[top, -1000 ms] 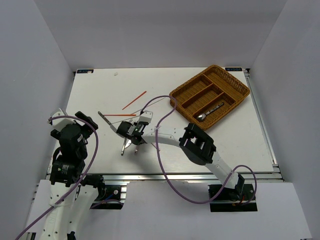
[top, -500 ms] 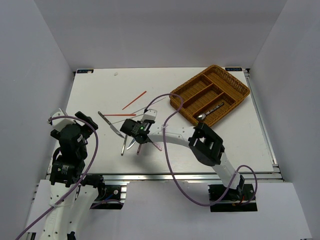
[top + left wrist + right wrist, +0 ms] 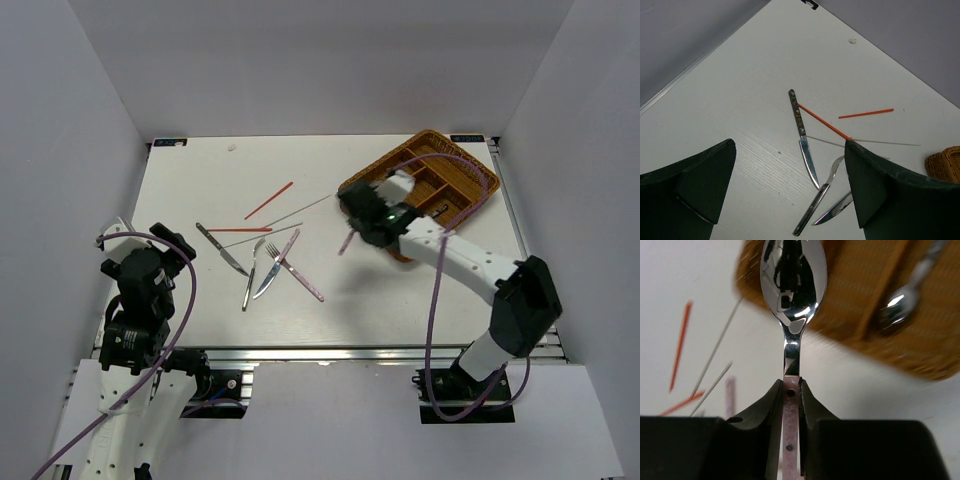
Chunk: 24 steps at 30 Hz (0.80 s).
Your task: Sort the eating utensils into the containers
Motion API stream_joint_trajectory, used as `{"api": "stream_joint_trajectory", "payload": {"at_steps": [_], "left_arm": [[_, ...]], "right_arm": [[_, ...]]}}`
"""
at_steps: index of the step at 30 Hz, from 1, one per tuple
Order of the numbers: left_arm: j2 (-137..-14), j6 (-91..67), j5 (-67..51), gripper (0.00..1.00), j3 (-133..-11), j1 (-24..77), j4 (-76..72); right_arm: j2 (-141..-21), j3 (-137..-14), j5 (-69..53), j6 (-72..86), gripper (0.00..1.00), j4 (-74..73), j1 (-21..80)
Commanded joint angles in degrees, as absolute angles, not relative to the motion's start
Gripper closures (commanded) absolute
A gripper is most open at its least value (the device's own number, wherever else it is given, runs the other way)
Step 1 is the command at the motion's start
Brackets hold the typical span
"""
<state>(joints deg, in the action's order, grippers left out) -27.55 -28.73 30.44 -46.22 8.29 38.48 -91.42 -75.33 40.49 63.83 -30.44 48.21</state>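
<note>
While the left gripper (image 3: 789, 165) gapes, the right gripper (image 3: 790, 390) pinches a glossy pink-handled spoon (image 3: 792, 277).

Boxed in on three sides by plain pale grey: back wall (image 3: 320, 60), left wall (image 3: 60, 150), right wall (image 3: 590, 150). Evenly lit, with soft shadows only. Below, white, faintly grained table (image 3: 200, 180), edged on the near side by silver metal rail (image 3: 330, 352).

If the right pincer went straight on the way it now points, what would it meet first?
Likely the near wall of the wicker tray, just beyond the held spoon; depth is unclear.
</note>
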Motion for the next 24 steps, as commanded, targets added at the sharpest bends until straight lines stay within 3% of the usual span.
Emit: {"api": "stream_joint_trajectory", "payload": {"at_steps": [1,5,11,17,20,21,24], "left_arm": [[-27.7,-28.5,30.1,0.02,-46.0,8.0,37.8],[-28.0,-28.5,30.1,0.02,-46.0,8.0,37.8],[-28.5,-28.6,30.1,0.02,-46.0,8.0,37.9],[-28.9,-28.6,30.2,0.02,-46.0,8.0,38.0],[-29.2,-28.6,30.2,0.02,-46.1,8.0,38.0],[-29.3,-28.6,30.2,0.02,-46.1,7.9,38.0],[-29.4,-28.6,30.2,0.02,-46.1,8.0,38.0]], "right_arm": [[-85.6,-69.0,42.3,59.0,1.00,-28.5,38.7],[-83.7,-64.9,38.8,54.4,1.00,-23.8,27.6],[-91.2,-67.5,31.9,49.0,1.00,-22.1,16.2],[-95.8,-70.5,30.6,47.7,1.00,-22.0,14.0],[-97.4,-71.3,30.8,47.7,0.91,-21.8,13.4],[-97.7,-71.5,30.7,47.7,0.86,-21.6,13.3],[-98.9,-73.4,30.2,47.2,0.33,-22.3,12.8]]}}
